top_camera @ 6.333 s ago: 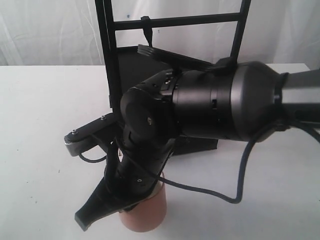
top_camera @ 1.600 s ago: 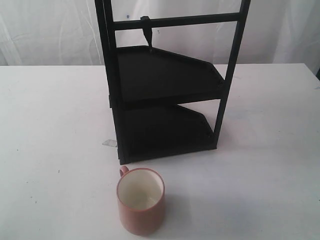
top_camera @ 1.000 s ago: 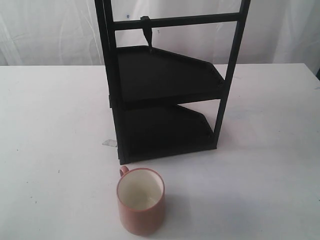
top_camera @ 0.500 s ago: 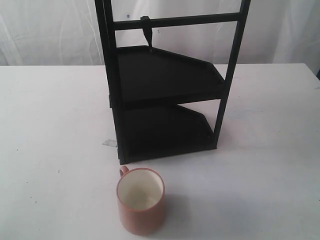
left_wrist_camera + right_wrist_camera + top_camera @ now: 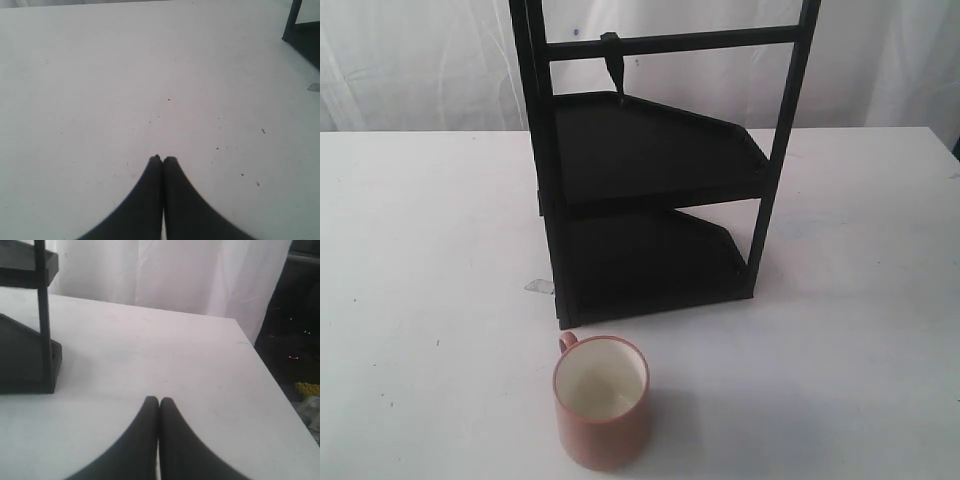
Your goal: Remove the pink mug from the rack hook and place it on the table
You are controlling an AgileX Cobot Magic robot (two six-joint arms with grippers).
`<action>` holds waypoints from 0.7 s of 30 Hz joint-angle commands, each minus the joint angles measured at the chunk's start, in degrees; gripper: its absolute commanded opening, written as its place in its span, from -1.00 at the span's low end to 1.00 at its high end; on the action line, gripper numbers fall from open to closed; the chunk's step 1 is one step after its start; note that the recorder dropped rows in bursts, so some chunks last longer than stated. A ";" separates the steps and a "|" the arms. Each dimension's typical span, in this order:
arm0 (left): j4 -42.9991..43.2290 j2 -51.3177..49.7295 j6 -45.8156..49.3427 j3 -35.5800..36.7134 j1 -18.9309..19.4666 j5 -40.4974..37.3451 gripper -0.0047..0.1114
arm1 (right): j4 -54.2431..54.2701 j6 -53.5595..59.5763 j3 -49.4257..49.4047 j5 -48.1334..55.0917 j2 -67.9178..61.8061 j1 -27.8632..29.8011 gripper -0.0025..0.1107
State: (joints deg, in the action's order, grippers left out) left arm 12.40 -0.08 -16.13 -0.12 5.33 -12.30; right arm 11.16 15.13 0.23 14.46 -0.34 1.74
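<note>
Left gripper (image 5: 162, 160) is hanging over the broad white tabletop (image 5: 410, 250), its two black fingers (image 5: 145, 205) pressing flat together with nothing between them. Right gripper (image 5: 159, 401) is doing likewise: fingers (image 5: 140, 445) meeting tip to tip, gripping nothing, poised over the tabletop with one side edge of the desk running nearby.

Salmon-pink matte cylindrical mug (image 5: 602, 418) is standing upright on the tabletop, cream-white inside facing up. It is sitting off the black two-shelf metal rack (image 5: 650, 180), on the side of the desk away from the curtain-side edge. It is resting just in front of the rack's base, apart from it, with its thin loop handle (image 5: 566, 341) pointing back toward the rack.

Small black hook (image 5: 613, 68) is hanging free from the rack's top crossbar. Small pale scrap (image 5: 537, 286) is lying on the tabletop beside the rack's foot. White curtain (image 5: 420, 60) is hanging behind the desk's far edge.
</note>
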 commanded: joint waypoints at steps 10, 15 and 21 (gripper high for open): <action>0.05 0.08 -0.37 0.12 -0.33 0.26 -0.92 | -14.01 -19.36 -0.23 4.90 0.34 0.61 -0.96; 0.05 0.08 -0.37 0.12 -0.33 0.26 -0.92 | -13.98 -19.31 -0.23 4.78 0.34 0.61 -0.96; 0.05 0.08 -0.37 0.12 -0.33 0.26 -0.92 | -13.98 -20.06 -0.23 4.78 0.34 0.61 -0.96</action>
State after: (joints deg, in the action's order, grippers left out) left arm 12.40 -0.08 -16.13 -0.12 5.33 -12.30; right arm -2.26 -4.89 -0.02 19.39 -0.34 1.74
